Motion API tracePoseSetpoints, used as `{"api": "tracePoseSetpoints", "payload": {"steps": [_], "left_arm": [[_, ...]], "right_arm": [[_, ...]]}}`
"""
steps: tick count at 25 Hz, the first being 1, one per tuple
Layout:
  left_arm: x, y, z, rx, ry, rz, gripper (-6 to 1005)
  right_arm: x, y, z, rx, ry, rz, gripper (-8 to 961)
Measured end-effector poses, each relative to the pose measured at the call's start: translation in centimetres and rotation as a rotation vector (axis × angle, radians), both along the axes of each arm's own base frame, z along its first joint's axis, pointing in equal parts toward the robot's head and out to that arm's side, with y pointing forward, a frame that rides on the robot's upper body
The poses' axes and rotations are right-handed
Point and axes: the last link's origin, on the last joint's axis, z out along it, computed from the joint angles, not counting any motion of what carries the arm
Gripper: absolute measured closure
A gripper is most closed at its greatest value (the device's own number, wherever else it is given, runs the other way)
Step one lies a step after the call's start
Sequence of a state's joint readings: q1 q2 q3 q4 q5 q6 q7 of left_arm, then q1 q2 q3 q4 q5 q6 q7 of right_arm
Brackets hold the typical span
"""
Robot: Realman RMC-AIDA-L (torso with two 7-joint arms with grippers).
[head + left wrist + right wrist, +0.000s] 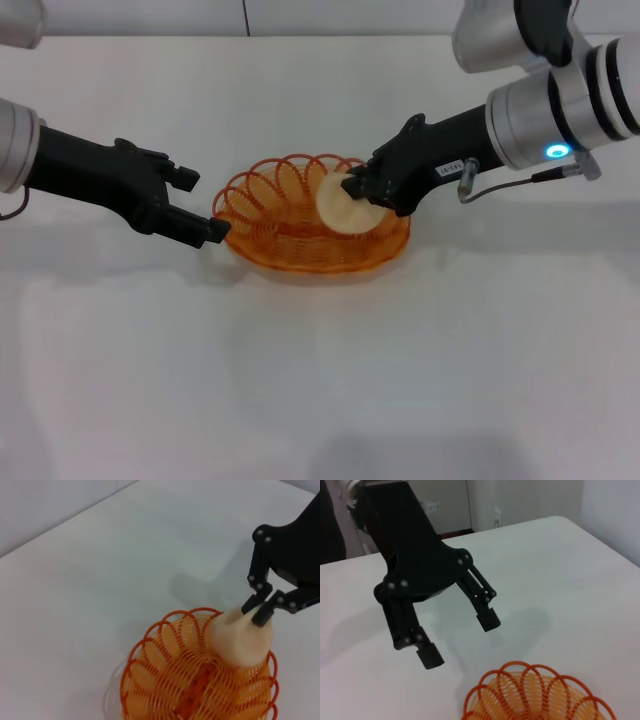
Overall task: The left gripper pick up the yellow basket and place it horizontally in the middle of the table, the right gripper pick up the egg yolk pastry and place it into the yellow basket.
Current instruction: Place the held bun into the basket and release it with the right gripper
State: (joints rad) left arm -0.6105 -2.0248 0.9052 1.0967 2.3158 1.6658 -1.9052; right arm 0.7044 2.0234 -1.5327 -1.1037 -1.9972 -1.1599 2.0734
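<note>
The orange basket (290, 248) lies lengthwise on the white table, a little behind its middle. My right gripper (357, 192) reaches in from the right and is shut on the egg yolk pastry (342, 207), which it holds tilted on edge over the basket's right half. In the left wrist view that gripper (259, 611) pinches the pastry (242, 641) at its top, up at the rim of the basket (190, 690). My left gripper (203, 207) stands open just off the basket's left end, holding nothing. The right wrist view shows it (462, 640) open beside the basket (540, 696).
The white table (320, 380) stretches wide in front of the basket. A grey wall runs along its far edge. A thin cable (500, 182) hangs under my right forearm.
</note>
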Motion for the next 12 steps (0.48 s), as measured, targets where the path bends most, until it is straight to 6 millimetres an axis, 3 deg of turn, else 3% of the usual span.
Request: {"api": "tracePoseSetpoints", "payload": {"steps": [10,12], "left_arm": [[-0.14,-0.1,-0.05,0.001,-0.001,0.003,111],[-0.21,-0.14,-0.05,0.001,0.0,0.001,111]], "right_arm": [[-0.36,-0.07,-0.17,0.001,0.002,0.017,807],[-0.55,-0.17,0.0,0.001,0.009,0.023,735]]}}
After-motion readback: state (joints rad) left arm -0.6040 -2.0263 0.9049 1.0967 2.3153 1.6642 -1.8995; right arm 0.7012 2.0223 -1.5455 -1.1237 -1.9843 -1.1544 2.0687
